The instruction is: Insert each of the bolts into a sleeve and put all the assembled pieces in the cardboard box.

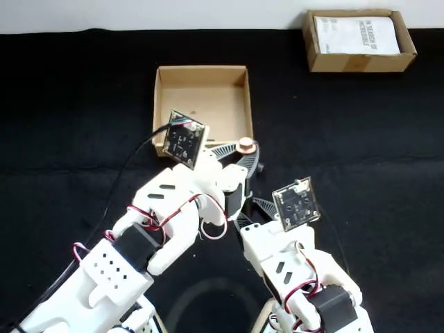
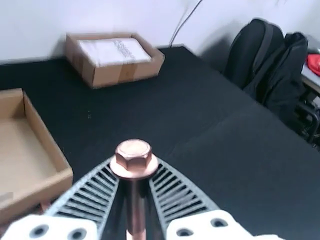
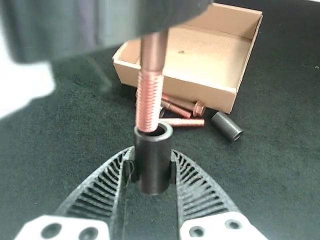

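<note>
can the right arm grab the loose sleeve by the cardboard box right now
Probably not yet: the right tool is shut on another sleeve with a bolt at its mouth; the loose sleeve lies unobstructed.

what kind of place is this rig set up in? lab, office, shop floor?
Probably an office or lab bench, not a shop floor: a table under black cloth against a plain white wall, and black backpacks beside it.

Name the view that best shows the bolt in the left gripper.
Left wrist view: the bolt stands centred, hex head and smooth shank clamped in the left gripper. The right wrist view gives its threaded end at the sleeve mouth; the high view, its head from above.
</note>
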{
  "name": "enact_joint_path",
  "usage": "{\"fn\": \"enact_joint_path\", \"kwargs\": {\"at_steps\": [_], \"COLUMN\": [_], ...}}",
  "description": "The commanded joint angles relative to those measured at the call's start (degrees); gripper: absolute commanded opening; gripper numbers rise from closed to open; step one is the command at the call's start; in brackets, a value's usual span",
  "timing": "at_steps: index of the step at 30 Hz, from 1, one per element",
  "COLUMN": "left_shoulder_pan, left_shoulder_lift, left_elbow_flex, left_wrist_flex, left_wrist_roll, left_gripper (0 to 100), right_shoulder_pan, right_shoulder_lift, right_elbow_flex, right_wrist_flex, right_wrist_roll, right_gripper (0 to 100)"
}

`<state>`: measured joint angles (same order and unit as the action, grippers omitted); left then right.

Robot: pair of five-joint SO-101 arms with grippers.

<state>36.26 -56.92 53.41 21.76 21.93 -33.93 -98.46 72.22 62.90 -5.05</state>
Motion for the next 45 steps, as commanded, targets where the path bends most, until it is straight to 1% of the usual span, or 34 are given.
{"fn": "enact_joint_path", "kwargs": {"at_steps": [1, 9, 14, 16, 19, 22, 23, 25, 28, 30, 32, 35, 38, 41, 45], "left_shoulder_pan": [0.8, 1.0, 3.9, 5.0, 8.0, 10.8, 11.2, 10.9, 9.3, 8.3, 7.0, 5.8, 5.7, 5.8, 5.7], "left_shoulder_lift": [0.0, -0.1, -0.4, -0.4, -0.5, -0.5, -0.5, -0.5, -0.5, -0.5, -0.5, -0.5, -0.6, -0.6, -0.6], "left_elbow_flex": [-0.6, 3.6, 4.9, 4.9, 3.4, 1.2, 0.8, 0.7, 0.8, 0.6, -0.9, -5.1, -10.7, -17.9, -27.7], "left_wrist_flex": [-1.4, -1.1, -1.1, 0.0, 8.6, 18.3, 20.7, 24.0, 27.3, 29.1, 31.4, 37.4, 45.4, 55.1, 66.5], "left_wrist_roll": [3.0, 3.7, 3.7, 3.4, 2.4, -3.1, -4.2, -4.9, -4.8, -4.8, -4.9, -5.3, -5.9, -10.6, -13.2], "left_gripper": [1, 1, 1, 1, 1, 2, 3, 10, 23, 29, 29, 28, 28, 28, 28], "right_shoulder_pan": [-0.1, -0.1, 1.8, 2.1, 2.1, 2.1, 2.1, 2.2, 2.2, 3.2, 4.3, 5.1, 7.6, 11.9, 13.4], "right_shoulder_lift": [0.0, 0.0, 0.0, -0.1, -0.1, -0.1, -0.1, 0.0, 0.0, 0.0, 0.0, 0.0, 0.0, 0.0, 0.1], "right_elbow_flex": [-0.1, -0.3, -0.3, -0.4, -0.5, -0.5, -0.6, -0.6, -0.6, -0.6, -0.6, -0.6, -0.6, -0.2, 0.0], "right_wrist_flex": [-1.1, -1.1, -1.1, -1.1, -1.1, -1.3, -1.3, -1.4, -1.4, -1.5, -1.5, -1.5, -2.8, -5.4, -5.8], "right_wrist_roll": [-0.2, -0.2, -0.2, -0.2, -0.2, -0.2, -0.2, -0.2, -0.2, -0.1, -0.1, -0.1, -0.2, -0.2, -0.1], "right_gripper": [0.7, 0.7, 0.7, 0.7, 0.7, 0.7, 0.7, 0.7, 0.7, 0.7, 0.7, 0.7, 0.7, 0.7, 0.7]}}
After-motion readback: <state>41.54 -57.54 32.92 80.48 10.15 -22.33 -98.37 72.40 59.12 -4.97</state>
